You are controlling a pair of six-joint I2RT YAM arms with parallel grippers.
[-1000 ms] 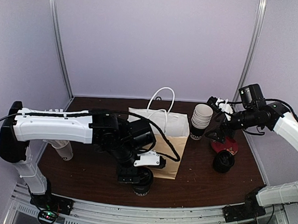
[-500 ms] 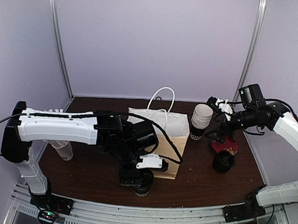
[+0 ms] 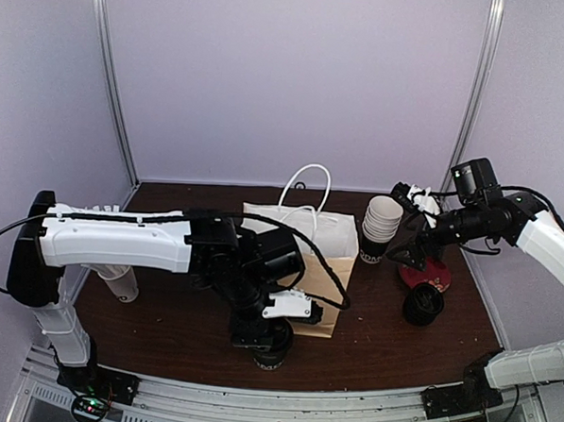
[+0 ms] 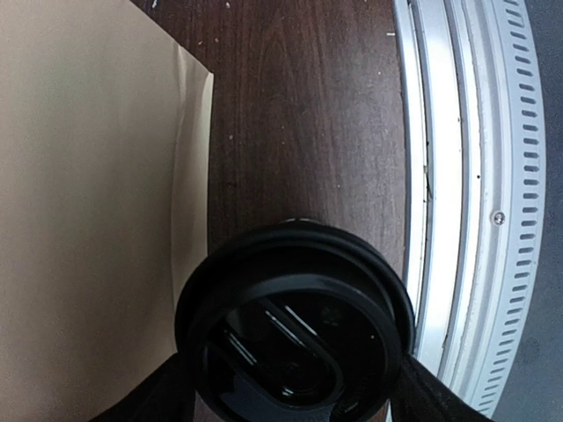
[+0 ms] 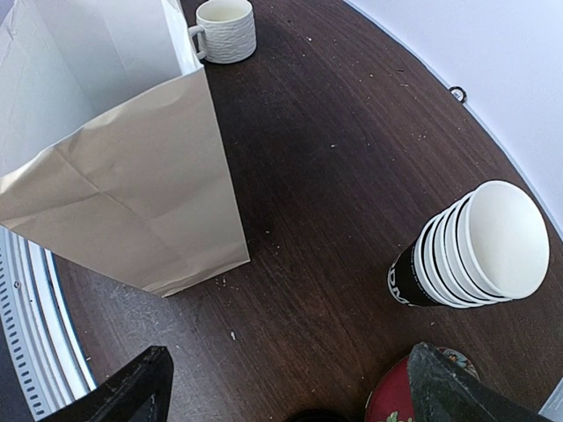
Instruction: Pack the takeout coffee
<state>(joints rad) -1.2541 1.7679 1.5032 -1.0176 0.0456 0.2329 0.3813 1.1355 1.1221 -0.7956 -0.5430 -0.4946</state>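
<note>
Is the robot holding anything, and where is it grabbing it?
Right tool holds nothing. Left tool straddles the lidded black cup at its sides; a firm grip cannot be told.

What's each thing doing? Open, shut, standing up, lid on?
Paper bag: standing, open top.
Front cup: upright, lid on.
Right-side cup: lid on.
Cup stack: upright, no lid.
Mug: upright.
Left fingers: either side of front cup, grip unclear.
Right fingers: open, holding nothing.

Pale lilac walls [image 3: 289,79] with two slanted metal poles [image 3: 114,79] stand well beyond the left gripper [image 4: 290,396]; beneath it, a dark wood-grain table [image 4: 299,105], a slotted white edge rail [image 4: 466,176] close beside.
</note>
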